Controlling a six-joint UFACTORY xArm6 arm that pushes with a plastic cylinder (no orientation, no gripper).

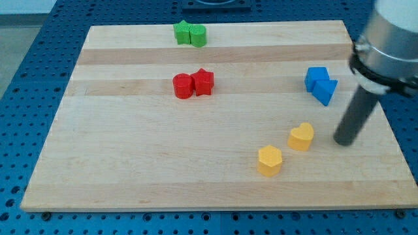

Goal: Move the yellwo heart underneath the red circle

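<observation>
Moving: my tip (342,141) is on the wooden board (130,176) near its right edge; a bare rod, it grasps nothing and touches no block.
Yellow heart (302,137): just to the tip's left, close but apart.
Yellow hexagon (269,160): farther left of the tip and slightly below, beside the heart.
Red circle (183,86): far to the tip's upper left, touching the red star (204,81) on its right.
Blue blocks (321,85): two together, above the tip, slightly left.
Green blocks (190,34): a touching pair at the board's top edge, farthest from the tip.
</observation>
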